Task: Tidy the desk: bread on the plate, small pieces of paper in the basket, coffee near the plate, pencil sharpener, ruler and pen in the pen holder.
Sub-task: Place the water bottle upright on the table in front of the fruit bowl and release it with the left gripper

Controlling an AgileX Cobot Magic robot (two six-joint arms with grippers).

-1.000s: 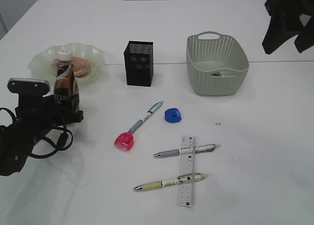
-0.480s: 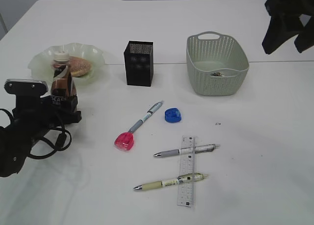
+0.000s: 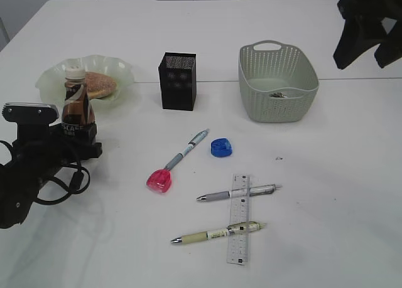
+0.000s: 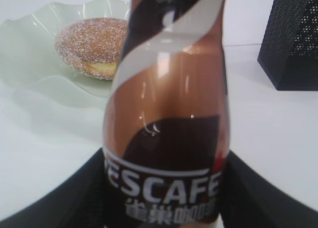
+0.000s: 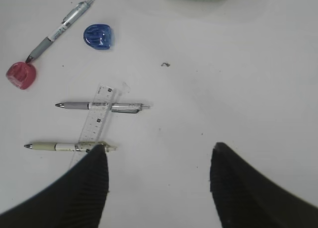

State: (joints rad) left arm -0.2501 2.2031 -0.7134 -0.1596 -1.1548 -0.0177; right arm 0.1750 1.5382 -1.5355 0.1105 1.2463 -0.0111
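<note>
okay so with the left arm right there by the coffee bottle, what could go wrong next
The coffee bottle stands tall and narrow between the left gripper's spread jaws, just in front of the plate. A sideways pull-away could tip it onto the bread.
Later, the two pens lying across the ruler may shift when one is picked.

The coffee (image 4: pixel 166 118) bottle is glossy plastic with bright highlights on its brown and cream label. The plate (image 3: pixel 53 74) looks like translucent pale green glass, smooth and ruffled. The bread (image 4: pixel 94 46) has a rough, sugar-speckled crust. The pen holder (image 3: pixel 177 81) is matt black mesh; the basket (image 3: pixel 276 81) matt perforated plastic; the ruler (image 5: pixel 97 121) clear plastic; the desk (image 3: pixel 326 194) smooth white.
</note>
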